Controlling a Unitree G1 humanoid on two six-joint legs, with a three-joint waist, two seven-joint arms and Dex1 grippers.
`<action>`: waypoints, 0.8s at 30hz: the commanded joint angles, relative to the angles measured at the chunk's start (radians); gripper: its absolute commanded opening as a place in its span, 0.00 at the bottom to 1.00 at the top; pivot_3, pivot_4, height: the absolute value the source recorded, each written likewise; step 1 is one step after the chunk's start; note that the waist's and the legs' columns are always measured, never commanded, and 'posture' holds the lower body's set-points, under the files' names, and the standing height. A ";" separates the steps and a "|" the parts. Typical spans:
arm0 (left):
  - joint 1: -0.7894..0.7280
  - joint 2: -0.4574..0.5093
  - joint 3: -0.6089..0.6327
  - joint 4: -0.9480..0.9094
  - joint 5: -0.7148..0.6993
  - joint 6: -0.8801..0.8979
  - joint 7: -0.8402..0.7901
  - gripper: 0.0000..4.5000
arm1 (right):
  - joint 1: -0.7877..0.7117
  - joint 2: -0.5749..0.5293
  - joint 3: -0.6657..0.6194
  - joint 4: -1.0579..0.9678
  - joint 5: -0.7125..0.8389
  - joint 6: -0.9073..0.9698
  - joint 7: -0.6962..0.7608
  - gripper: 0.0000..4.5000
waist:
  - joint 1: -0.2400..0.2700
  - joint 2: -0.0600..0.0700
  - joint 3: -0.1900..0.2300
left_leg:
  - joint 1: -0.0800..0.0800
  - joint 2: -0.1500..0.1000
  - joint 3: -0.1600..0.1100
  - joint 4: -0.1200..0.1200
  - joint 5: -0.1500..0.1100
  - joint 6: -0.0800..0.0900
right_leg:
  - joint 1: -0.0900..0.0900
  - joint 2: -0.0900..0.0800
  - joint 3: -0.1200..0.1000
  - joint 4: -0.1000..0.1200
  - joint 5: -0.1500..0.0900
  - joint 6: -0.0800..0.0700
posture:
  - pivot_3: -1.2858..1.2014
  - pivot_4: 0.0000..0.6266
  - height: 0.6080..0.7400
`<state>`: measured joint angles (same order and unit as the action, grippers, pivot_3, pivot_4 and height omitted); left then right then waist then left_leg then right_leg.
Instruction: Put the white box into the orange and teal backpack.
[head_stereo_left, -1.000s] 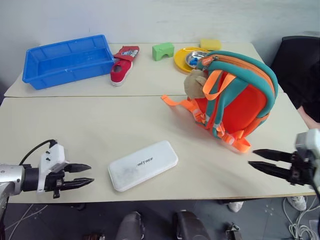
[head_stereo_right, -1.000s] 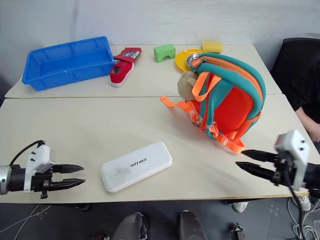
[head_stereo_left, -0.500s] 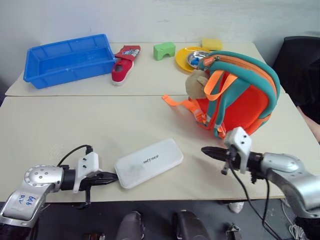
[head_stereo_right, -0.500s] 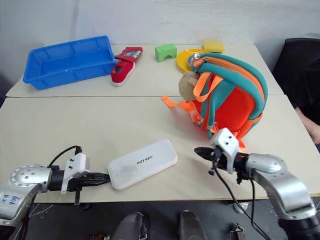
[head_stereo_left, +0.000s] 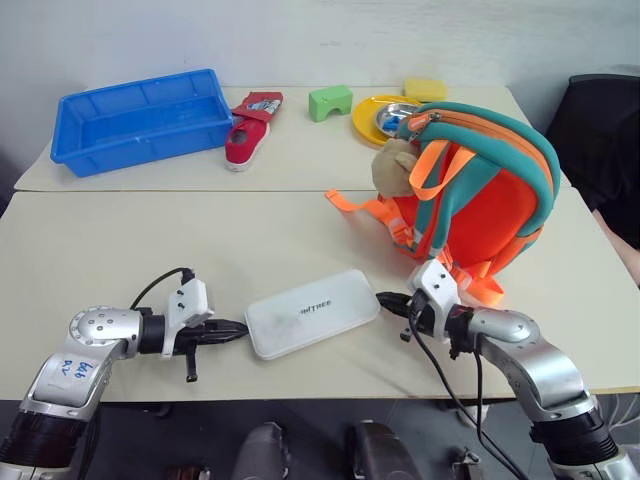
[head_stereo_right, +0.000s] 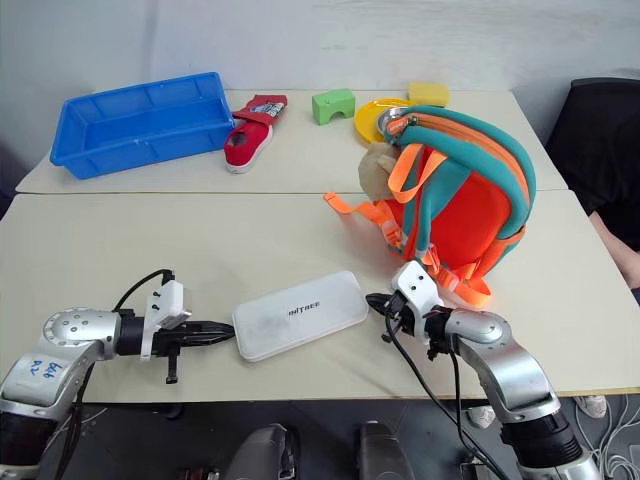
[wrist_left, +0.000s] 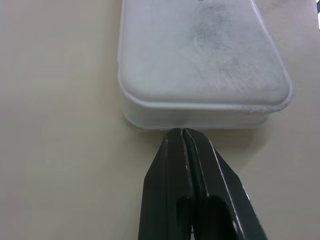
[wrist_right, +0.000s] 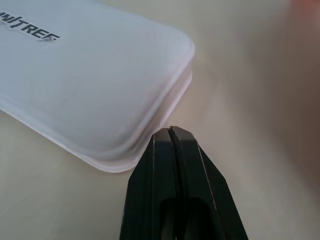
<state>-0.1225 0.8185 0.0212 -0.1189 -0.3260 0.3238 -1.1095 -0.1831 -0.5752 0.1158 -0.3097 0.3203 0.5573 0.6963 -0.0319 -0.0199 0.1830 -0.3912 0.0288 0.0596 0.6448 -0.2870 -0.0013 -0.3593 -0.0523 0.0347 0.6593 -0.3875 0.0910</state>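
Since the earlier frames, both arms have swung inward and the white box (head_stereo_left: 312, 312) has shifted slightly toward the backpack side of the table (head_stereo_left: 150, 240).

Left eye view: we see the left gripper (head_stereo_left: 240, 328) closed and empty, tips at one short end of the box; the right gripper (head_stereo_left: 384, 301) is likewise closed, at the opposite end. The orange and teal backpack (head_stereo_left: 475, 190) stands upright behind, its zipper apparently shut.

Right eye view: the blue tray (head_stereo_right: 140, 115) holds nothing that we can see.

Left wrist view: the shut tips touch the box wall at the table line.

Right wrist view: the shut tips meet a box corner.

We advise pressing evenly from both ends before lifting, keeping the box level.
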 joint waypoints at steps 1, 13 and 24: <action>-0.087 -0.044 -0.049 0.052 0.040 -0.055 0.009 0.01 | 0.023 -0.011 -0.008 -0.077 0.008 0.012 0.003 0.00 | 0.004 0.000 0.000 | 0.000 0.000 0.000 0.000 0.000 0.000 | 0.000 0.000 0.000 0.000 0.000 0.000 | 0.52 0.24 1.00; -0.242 -0.059 -0.074 0.256 0.109 -0.097 -0.013 0.01 | 0.078 -0.043 -0.059 -0.101 -0.014 0.019 -0.010 0.00 | -0.002 0.000 0.000 | 0.000 0.002 -0.001 0.002 0.001 -0.001 | 0.000 0.004 -0.001 0.001 0.000 0.000 | 0.52 0.24 1.00; -0.374 0.060 -0.060 0.296 -0.189 0.781 -0.130 0.58 | 0.103 -0.055 -0.070 -0.082 -0.040 -0.016 -0.007 0.00 | -0.004 0.000 0.000 | 0.000 0.002 -0.002 0.002 0.001 -0.002 | 0.000 0.004 0.000 0.003 0.000 0.000 | 0.52 0.24 1.00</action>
<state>-0.4792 0.8579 -0.0477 0.1722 -0.4560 0.9553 -1.2167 -0.0839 -0.6163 0.0717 -0.3721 0.2786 0.5626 0.6849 -0.0360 -0.0201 0.1829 -0.3915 0.0308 0.0574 0.6471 -0.2863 -0.0029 -0.3593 -0.0481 0.0344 0.6621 -0.3876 0.0910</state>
